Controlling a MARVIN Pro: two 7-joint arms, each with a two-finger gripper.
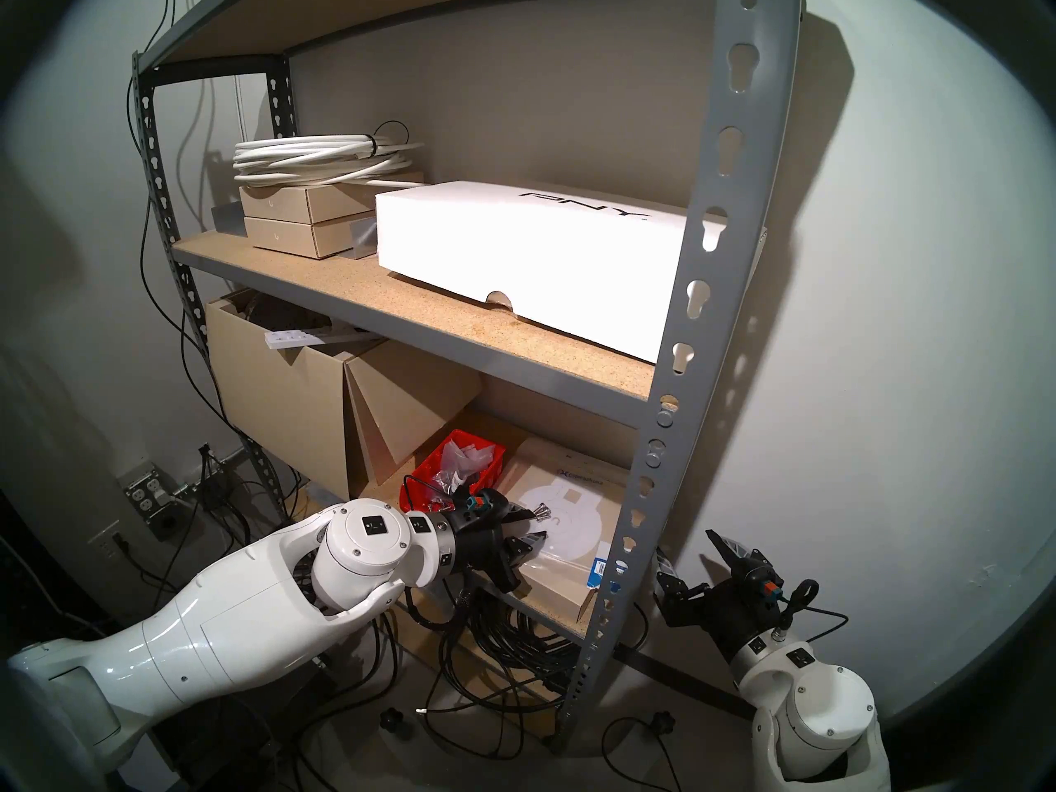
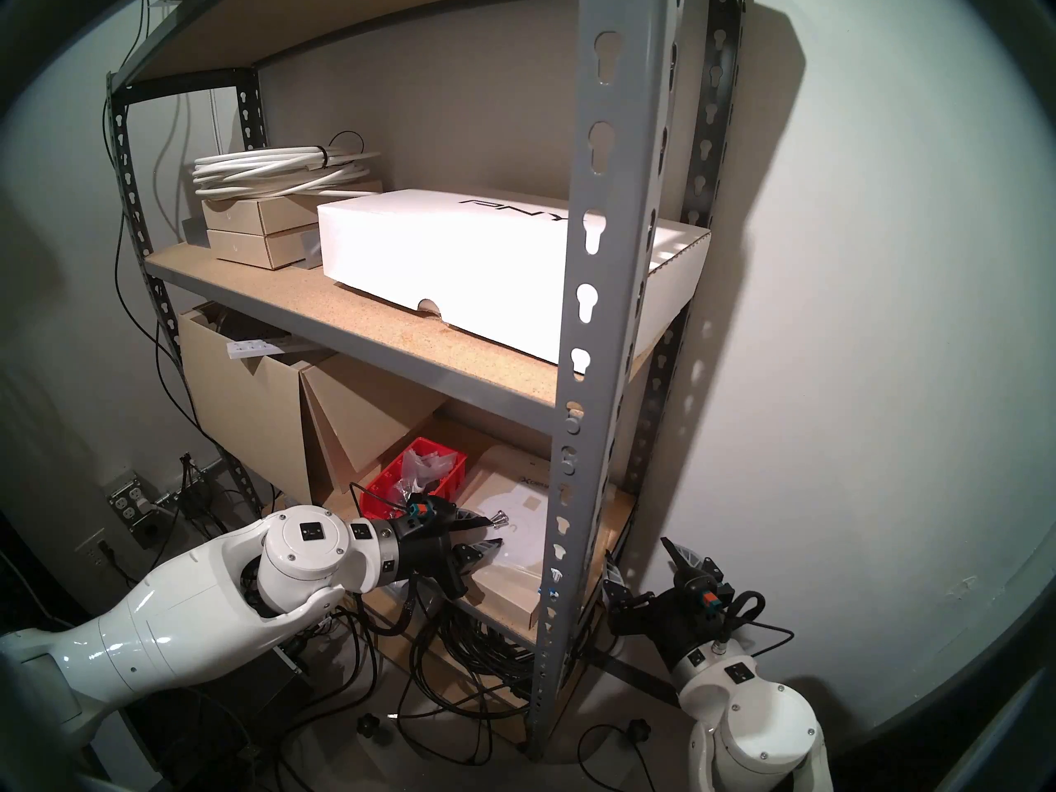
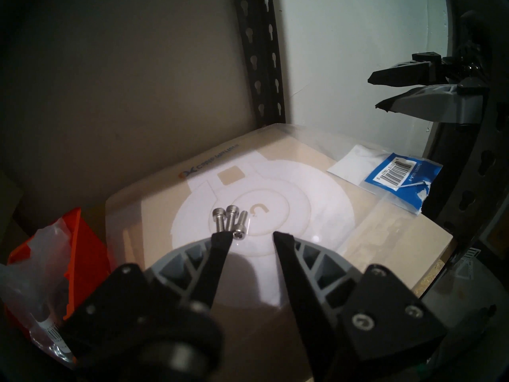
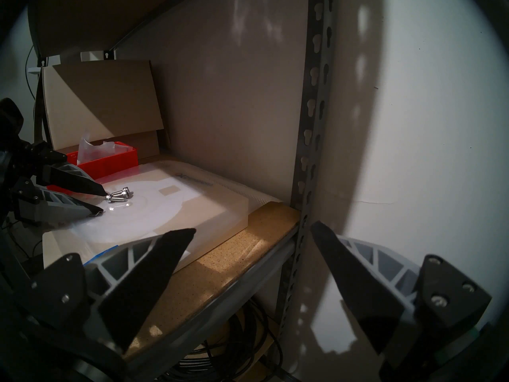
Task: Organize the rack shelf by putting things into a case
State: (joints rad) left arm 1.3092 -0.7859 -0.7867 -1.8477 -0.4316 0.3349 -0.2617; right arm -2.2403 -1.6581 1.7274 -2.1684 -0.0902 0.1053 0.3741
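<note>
Our left claw (image 3: 250,236) gapes empty, one tip beside three screws (image 3: 230,221); our right claw (image 4: 253,235) hangs released.

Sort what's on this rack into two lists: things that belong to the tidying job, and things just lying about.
Job in hand:
- three silver screws, loose on the flat tan box
- red bin, already holding clear bags
- left end effector, open beside the screws

Lying about:
- white PNY box
- white cable coil
- blue barcode bag
</note>
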